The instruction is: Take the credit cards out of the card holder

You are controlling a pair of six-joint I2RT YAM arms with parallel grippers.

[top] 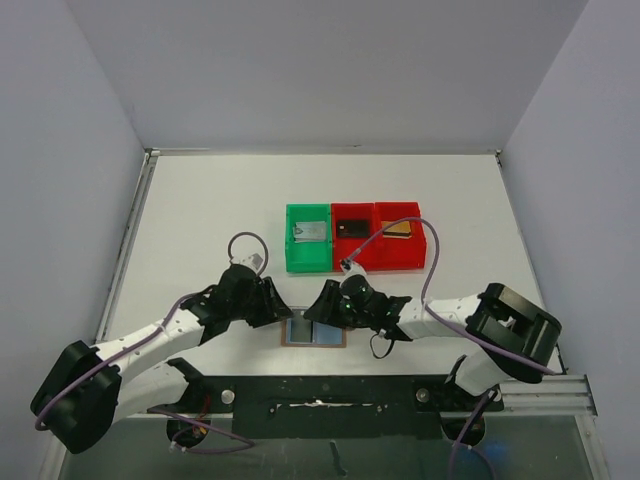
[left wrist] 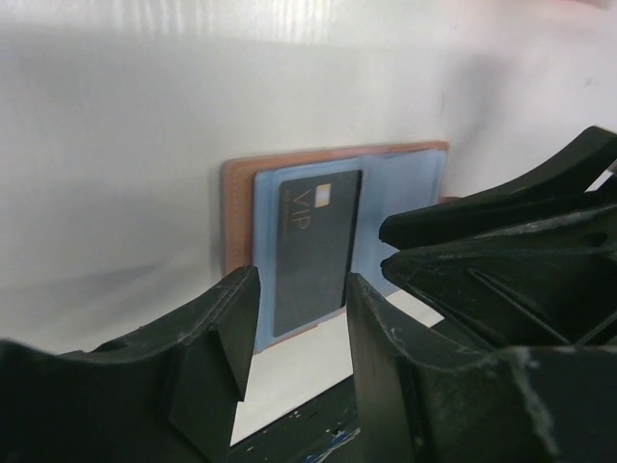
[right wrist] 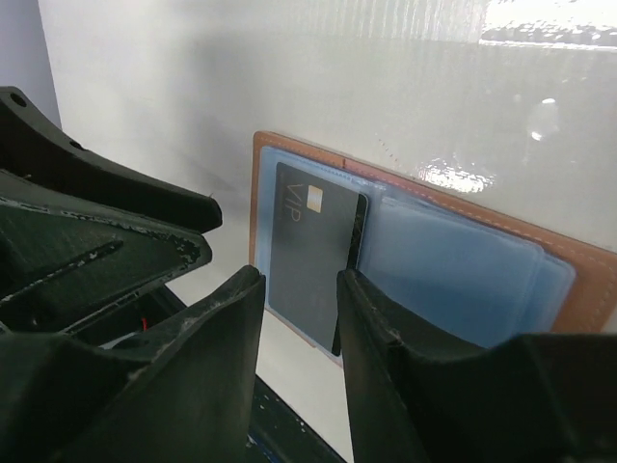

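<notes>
The brown card holder (top: 314, 333) lies open on the table between my two grippers, near the front edge. A dark grey credit card (left wrist: 318, 246) marked VIP lies on its left blue-grey pocket (right wrist: 453, 270). My left gripper (left wrist: 299, 338) hovers just short of the card's near end, jaws apart with bare table between them. My right gripper (right wrist: 299, 318) faces the same card (right wrist: 313, 246) from the other side, also open and holding nothing. A silver-grey card (top: 310, 233), a black card (top: 350, 227) and a gold-tan card (top: 398, 229) lie in the bins.
A green bin (top: 291, 250) and two red bins (top: 398, 260) stand in a row behind the holder. The black base rail (top: 330, 395) runs right in front of it. Both grippers sit very close, almost touching tips.
</notes>
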